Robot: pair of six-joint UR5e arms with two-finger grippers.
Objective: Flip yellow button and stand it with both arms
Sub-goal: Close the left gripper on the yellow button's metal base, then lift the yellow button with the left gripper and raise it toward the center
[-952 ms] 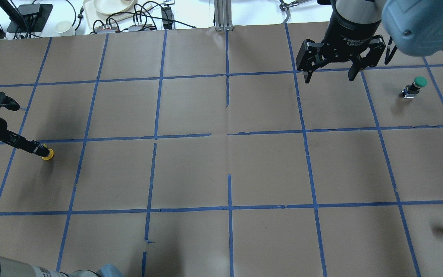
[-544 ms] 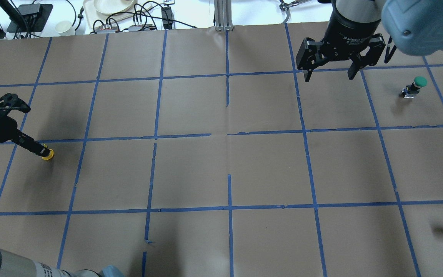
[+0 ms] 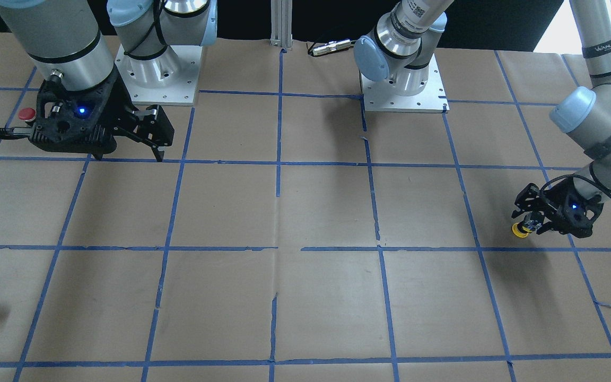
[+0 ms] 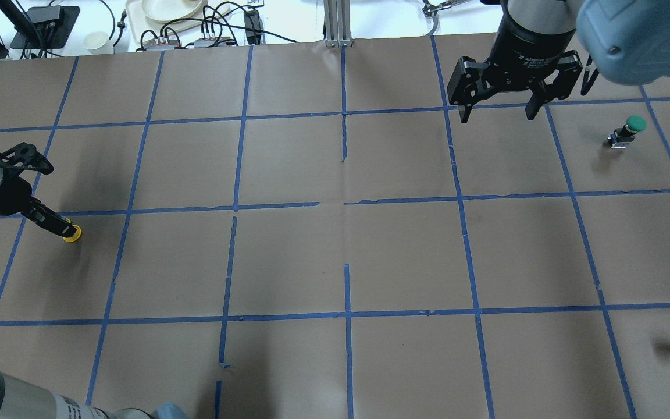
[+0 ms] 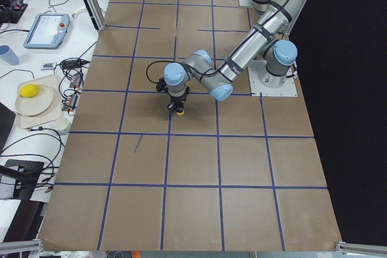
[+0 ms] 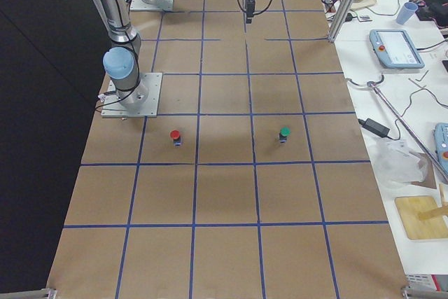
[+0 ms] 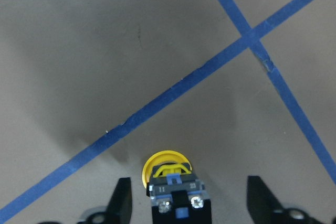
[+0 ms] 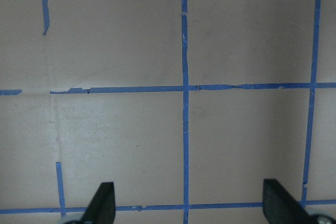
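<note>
left gripper [image 7: 190, 202]: jaws released, spread wide, low over the desk [image 4: 288, 262]. yellow button [image 7: 167, 167] sits between the jaws and touches neither one. its cap points away from the wrist and its dark base points toward it, just short of a blue tape line. right gripper [image 4: 498, 116]: jaws released, nothing between them, well apart from the button. green button [image 4: 631, 125] is well away from the right jaws.

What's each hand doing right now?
Left hand: open, fingers either side of the small yellow mushroom-cap push-button, not clamping.
Right hand: open, empty.
</note>
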